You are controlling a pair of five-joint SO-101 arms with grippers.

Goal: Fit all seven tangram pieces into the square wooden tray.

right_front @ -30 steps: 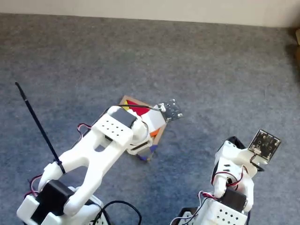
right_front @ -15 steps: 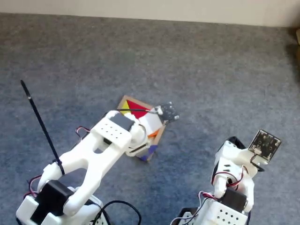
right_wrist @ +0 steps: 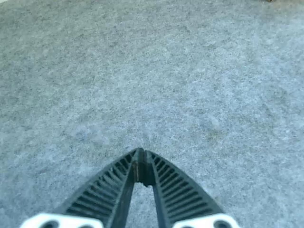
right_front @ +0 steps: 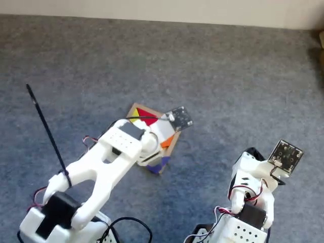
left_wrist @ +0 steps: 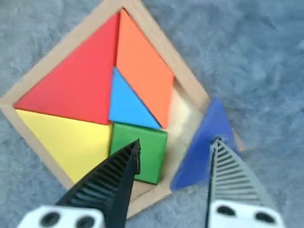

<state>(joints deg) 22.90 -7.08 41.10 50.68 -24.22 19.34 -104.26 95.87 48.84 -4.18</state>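
The grey carpet point(right_front: 228, 66) was the biggest thing, and it spread wide on every side of both arms. The left arm point(right_front: 101, 162) stretched out over the tray. The right arm point(right_front: 250, 187) sat folded up, well apart from it. A thin black stick point(right_front: 45, 129) leaned beside the left arm.

The left gripper point(left_wrist: 175, 141) hung right above the square wooden tray point(left_wrist: 161, 47), with its two fingers spread wide and nothing held between them. The right gripper point(right_wrist: 140, 164) had its fingers pressed together, with just carpet under it.

I counted six pieces under the left gripper. Two big triangles, one red point(left_wrist: 76, 80) and one yellow point(left_wrist: 66, 140), lay flat in the tray past the black finger point(left_wrist: 118, 175). One orange slanted piece point(left_wrist: 145, 66) lay along the tray's far rim. One dark blue triangle point(left_wrist: 199, 147) lay under the grey finger point(left_wrist: 228, 171). It crossed the tray's rim, part inside and part over the carpet. One green square point(left_wrist: 149, 149) sat just beside the black fingertip. One small light blue triangle point(left_wrist: 126, 104) touched the red, orange and green pieces. Between the fingertips, a strip of bare wood showed between the orange piece and the dark blue triangle.
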